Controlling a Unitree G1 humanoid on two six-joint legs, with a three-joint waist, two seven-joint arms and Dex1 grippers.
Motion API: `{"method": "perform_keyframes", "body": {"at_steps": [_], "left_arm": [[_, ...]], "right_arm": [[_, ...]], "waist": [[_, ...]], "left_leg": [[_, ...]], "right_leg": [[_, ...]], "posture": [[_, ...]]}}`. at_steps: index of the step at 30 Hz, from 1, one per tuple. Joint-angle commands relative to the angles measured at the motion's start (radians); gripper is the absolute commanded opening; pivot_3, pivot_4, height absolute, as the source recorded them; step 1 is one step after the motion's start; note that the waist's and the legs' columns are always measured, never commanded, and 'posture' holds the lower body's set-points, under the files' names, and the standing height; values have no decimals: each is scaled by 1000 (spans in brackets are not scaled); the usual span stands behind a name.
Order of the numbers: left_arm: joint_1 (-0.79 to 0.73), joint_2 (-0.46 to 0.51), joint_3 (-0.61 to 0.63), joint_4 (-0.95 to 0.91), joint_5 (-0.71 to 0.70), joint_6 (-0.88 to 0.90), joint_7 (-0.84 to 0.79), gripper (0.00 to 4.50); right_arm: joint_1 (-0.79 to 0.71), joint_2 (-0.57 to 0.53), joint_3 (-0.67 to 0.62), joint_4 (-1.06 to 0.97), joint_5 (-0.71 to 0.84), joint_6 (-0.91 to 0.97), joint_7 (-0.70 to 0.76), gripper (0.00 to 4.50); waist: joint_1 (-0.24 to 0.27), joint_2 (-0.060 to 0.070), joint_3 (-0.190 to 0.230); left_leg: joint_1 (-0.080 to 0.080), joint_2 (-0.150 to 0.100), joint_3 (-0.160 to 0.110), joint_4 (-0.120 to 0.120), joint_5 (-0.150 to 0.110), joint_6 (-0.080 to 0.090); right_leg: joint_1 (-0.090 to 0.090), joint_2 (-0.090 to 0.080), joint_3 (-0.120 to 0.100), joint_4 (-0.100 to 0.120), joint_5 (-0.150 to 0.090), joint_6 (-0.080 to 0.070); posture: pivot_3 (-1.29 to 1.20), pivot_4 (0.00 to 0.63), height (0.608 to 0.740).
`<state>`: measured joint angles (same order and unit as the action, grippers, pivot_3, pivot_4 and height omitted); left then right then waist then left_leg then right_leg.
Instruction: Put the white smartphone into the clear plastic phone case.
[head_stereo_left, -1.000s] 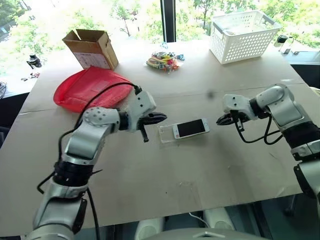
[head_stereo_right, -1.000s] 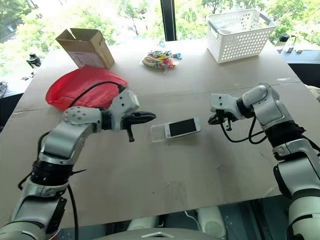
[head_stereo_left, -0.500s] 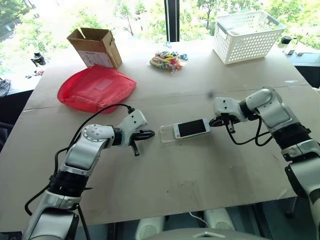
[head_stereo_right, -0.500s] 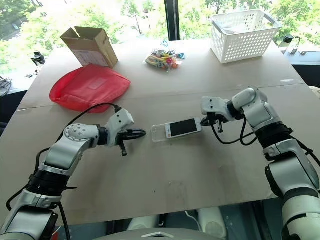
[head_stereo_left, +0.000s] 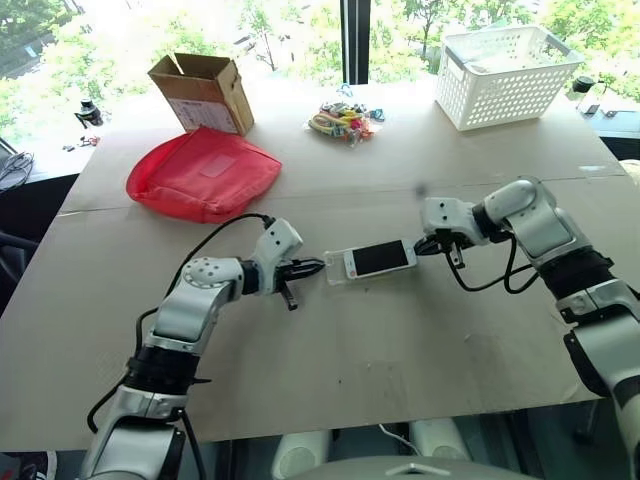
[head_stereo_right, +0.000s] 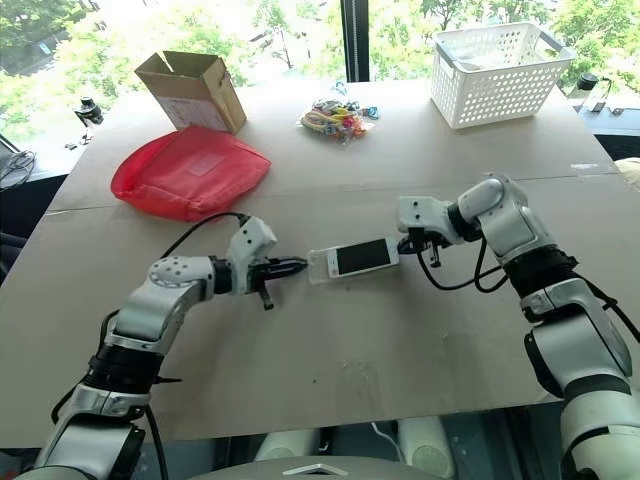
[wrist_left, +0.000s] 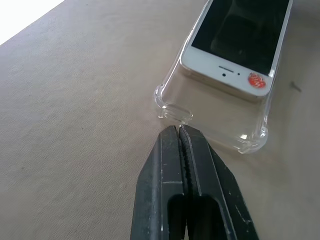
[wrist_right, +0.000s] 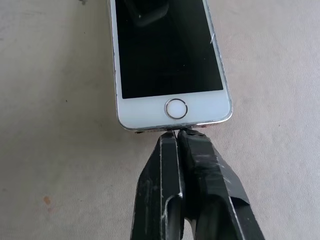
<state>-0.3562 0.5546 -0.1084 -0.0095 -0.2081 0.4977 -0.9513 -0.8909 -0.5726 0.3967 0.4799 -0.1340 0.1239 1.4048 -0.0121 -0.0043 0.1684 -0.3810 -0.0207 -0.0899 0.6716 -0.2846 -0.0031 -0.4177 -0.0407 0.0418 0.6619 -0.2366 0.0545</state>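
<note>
Two grippers meet the task's things from opposite ends on the brown cardboard-covered table (head_stereo_left: 330, 400). The white smartphone (head_stereo_left: 379, 258) lies screen up near the table's middle, its left end resting inside the clear plastic phone case (head_stereo_left: 336, 269) while its home-button end sticks out to the right; the case's left end remains uncovered. The left gripper (head_stereo_left: 314, 266) has its two black fingers pressed together on nothing, and their tip sits just at the case's left rim, by the small cutout. The right gripper (head_stereo_left: 424, 245) is likewise closed with nothing between its fingers, its tip against the phone's right edge, just below the home button. Farther off, a red fabric pouch (head_stereo_left: 203, 173) lies at the left, an open cardboard box (head_stereo_left: 202, 91) stands beyond it, a heap of colourful small items (head_stereo_left: 341, 122) sits at the far middle, and a white plastic basket (head_stereo_left: 507, 62) stands at the far right.
</note>
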Motion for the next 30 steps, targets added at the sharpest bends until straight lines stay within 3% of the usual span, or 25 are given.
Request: {"method": "perform_keyframes", "body": {"at_steps": [1, 17, 25, 30], "left_arm": [[10, -24, -43, -10, -5, 4, -1, 0], [-117, -161, -135, 98, 56, -38, 1, 0], [-150, -51, -76, 122, 89, -102, -30, 0], [-201, -57, -32, 93, 42, -109, -19, 0]], "right_arm": [[-15, 13, 0, -41, 2, 4, -7, 60], [17, 34, 11, -167, 0, 134, 15, 60], [57, -97, -106, -199, 57, 182, 8, 60], [147, -109, -222, -254, 168, 239, -54, 60]], "waist": [[-1, 0, 0], [2, 0, 0], [-2, 0, 0], [-3, 0, 0]], "left_leg": [[0, 0, 0, 0, 0, -1], [2, -3, 0, 1, 1, 0], [0, -3, -2, 1, 2, -4], [-1, -2, -4, 0, 3, -4]], "right_leg": [[0, 0, 0, 0, 0, 0], [5, -2, -4, 0, 0, 0], [4, -2, -5, 0, 0, 0], [2, -2, -4, -2, 0, 0]], "posture": [[0, 150, 740], [0, 150, 740], [0, 150, 740], [0, 150, 740]]}}
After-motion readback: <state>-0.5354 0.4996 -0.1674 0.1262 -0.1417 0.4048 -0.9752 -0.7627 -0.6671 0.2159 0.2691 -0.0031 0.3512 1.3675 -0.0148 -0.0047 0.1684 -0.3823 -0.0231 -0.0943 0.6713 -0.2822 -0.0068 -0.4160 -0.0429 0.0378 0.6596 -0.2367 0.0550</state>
